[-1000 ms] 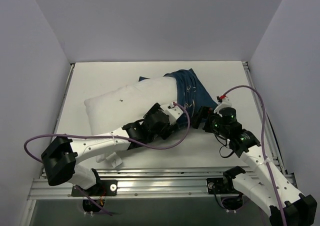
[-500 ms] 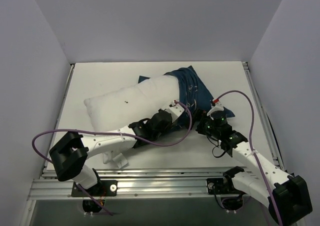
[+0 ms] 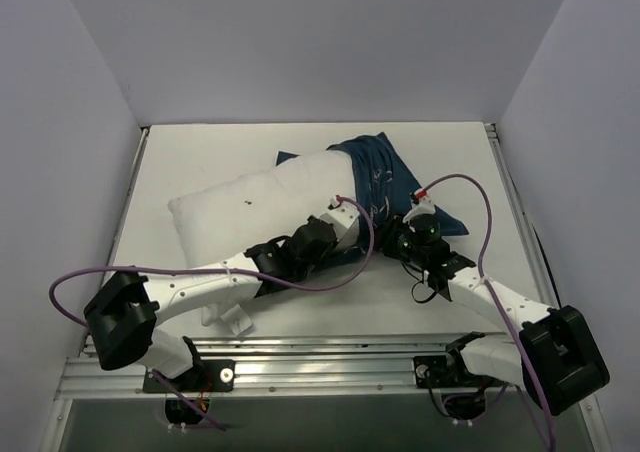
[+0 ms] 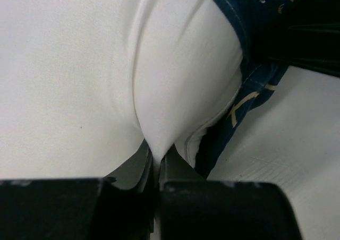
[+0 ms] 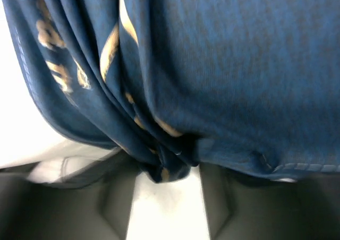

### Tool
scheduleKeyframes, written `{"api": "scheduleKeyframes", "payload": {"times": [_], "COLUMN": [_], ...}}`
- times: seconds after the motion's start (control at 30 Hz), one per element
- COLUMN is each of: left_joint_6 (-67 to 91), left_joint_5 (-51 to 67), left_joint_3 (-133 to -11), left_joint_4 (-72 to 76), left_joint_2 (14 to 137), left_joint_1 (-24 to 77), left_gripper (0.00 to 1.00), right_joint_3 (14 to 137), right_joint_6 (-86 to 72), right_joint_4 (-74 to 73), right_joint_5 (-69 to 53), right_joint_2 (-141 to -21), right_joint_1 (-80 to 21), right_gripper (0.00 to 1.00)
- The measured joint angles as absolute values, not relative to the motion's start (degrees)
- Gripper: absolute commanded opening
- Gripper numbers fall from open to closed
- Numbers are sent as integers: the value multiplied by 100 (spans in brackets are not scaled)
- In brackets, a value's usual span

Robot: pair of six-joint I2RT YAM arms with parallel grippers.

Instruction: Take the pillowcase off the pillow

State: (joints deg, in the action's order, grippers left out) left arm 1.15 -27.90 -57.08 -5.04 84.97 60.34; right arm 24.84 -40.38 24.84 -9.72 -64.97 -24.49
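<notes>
Left pincer is pinching the pillow; right pincer is closing on a pillowcase fold.

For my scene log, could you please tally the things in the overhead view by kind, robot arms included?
White pillow: 1
Navy pillowcase: 1
Robot arms: 2, the left arm and the right arm
Total: 4

On table, pillow lies diagonal; pillowcase covers its far right end.
</notes>
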Motion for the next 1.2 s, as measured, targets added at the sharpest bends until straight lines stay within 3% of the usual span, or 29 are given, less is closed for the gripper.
{"api": "scheduleKeyframes", "payload": {"times": [0.03,0.1,0.27,0.7,0.97,1.2], "left_joint_6": [143,233,572,1990,2196,1970], "left_joint_5": [-2794,-2834,-2827,-2432,-3105,-3594], "left_joint_3": [-5673,-5583,-5369,-5518,-5559,-5682], "left_joint_4": [-523,-558,-674,-1135,-2982,-4062], "left_joint_2": [8453,8326,7856,6930,5894,5494], "left_joint_1": [6025,5983,5701,4895,4021,3535], "left_gripper": [2,2,2,2,2,2], "right_joint_3": [2521,2646,3052,4943,5883,6698], "right_joint_6": [-4003,-3942,-3750,-3667,-3522,-3404], "right_joint_4": [2504,2499,2132,5,-381,-552], "right_joint_5": [-980,-989,-1160,-1750,-687,-604], "right_joint_2": [-6543,-6637,-6652,-6410,-6683,-6858], "right_joint_1": [-2453,-2447,-2241,-163,1651,1833], "right_gripper": [13,0,0,0,0,0]}}
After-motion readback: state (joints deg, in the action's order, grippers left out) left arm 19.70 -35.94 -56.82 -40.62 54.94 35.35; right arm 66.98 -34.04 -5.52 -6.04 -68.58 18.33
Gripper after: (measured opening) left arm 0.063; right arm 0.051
